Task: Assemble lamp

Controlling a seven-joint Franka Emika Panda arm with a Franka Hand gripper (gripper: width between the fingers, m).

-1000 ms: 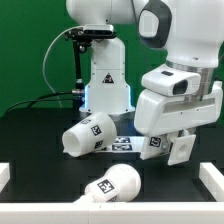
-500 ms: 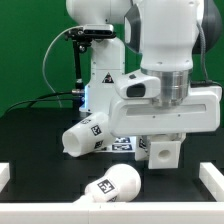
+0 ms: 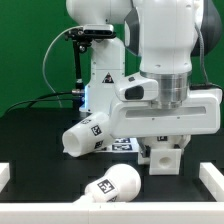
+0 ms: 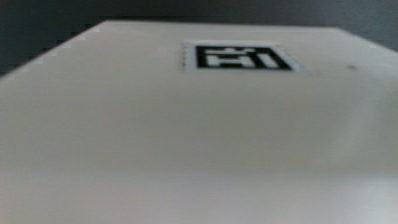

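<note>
Under the arm, block: the white block sits on the black table, directly beneath the gripper. You can take it as the lamp's base, handled first, I judge, because the other 2 parts mount on it.
Gripper: it is low at the block's top, and the fingers show at the block's left and right sides. They are partly open.
Wrist camera: a flat white surface with 1 black square tag fills the view, blurred. That suggests the hand is very close above a part.
Shade: the shade lies on its side, apart from the block toward the exterior view's left, likely parked within reach.
Shade contents: it is the only cup-like part, and you see nothing in it. Its mouth faces the exterior view's left.
Bulb: the bulb lies loose nearer the camera, apart from both.
Progress: 0 of 3 parts look joined.
</note>
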